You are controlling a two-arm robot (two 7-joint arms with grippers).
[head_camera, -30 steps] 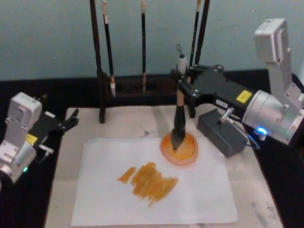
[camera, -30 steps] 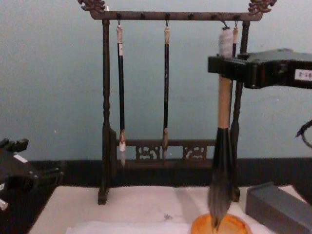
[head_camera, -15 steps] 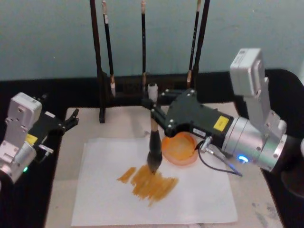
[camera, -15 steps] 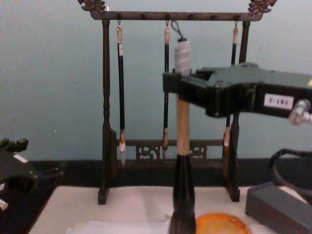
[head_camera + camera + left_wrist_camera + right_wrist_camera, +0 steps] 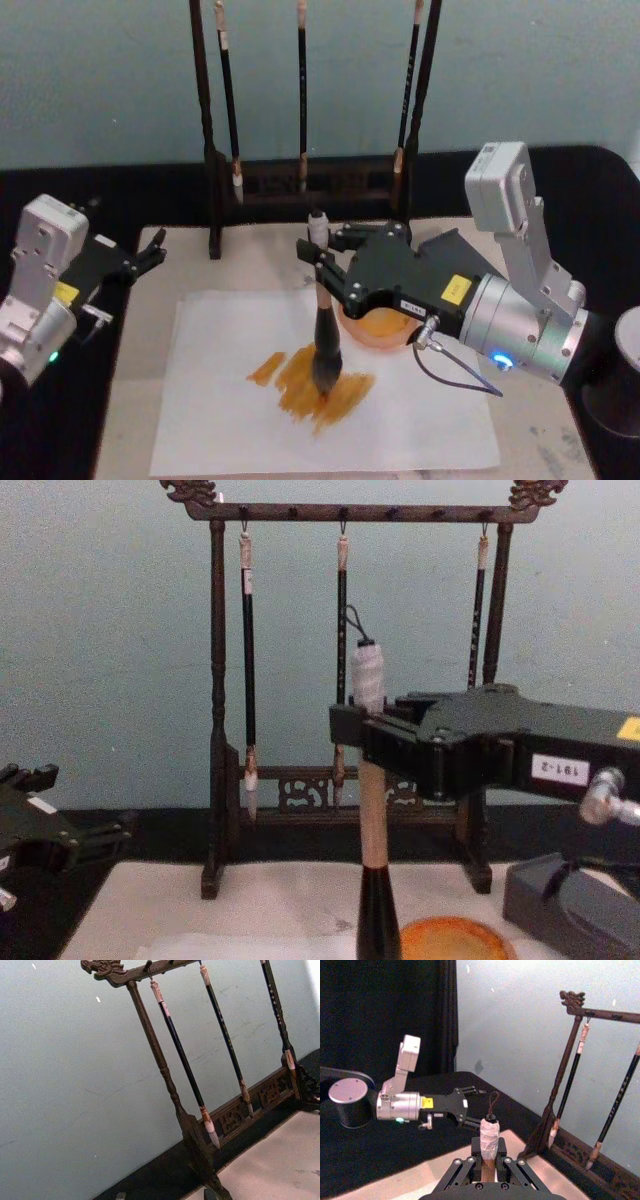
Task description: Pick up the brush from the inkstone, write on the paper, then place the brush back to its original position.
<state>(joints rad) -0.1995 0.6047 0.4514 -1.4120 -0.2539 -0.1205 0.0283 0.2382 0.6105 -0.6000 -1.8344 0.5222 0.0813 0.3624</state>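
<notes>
1. Since half a second ago the brush (image 5: pixel 325 335) has slid toward 6 o'clock, from the far edge of the orange strokes (image 5: pixel 345 395) to their middle, and it sits lower. A second ago its tip was in the dish.
2. It stands nearly upright with its bristles pressed onto the paper (image 5: pixel 220 420), probably so the tip drags evenly and lays a broad mark.
3. The right hand (image 5: pixel 322 262) is clamped on the tan handle just below the white-wrapped end. That high hold keeps its fingers clear of the wet ink and the sheet.
4. The orange dish (image 5: pixel 372 330) lies at 2 o'clock from the strokes, overlapping the paper's far edge and partly under the right hand. It is near enough that the return trip looks short.
5. Writing looks like the step in hand, and setting the brush back in the dish is not yet done.
6. The left hand (image 5: pixel 140 258) hangs at 9 o'clock from the paper, by the worktop (image 5: pixel 140 400) edge. Its fingers are spread and empty, well apart from the stroke path.
7. The rack (image 5: pixel 210 150) of three slim brushes (image 5: pixel 301 100) stands at 12 o'clock, behind the sheet and out of the way.
</notes>
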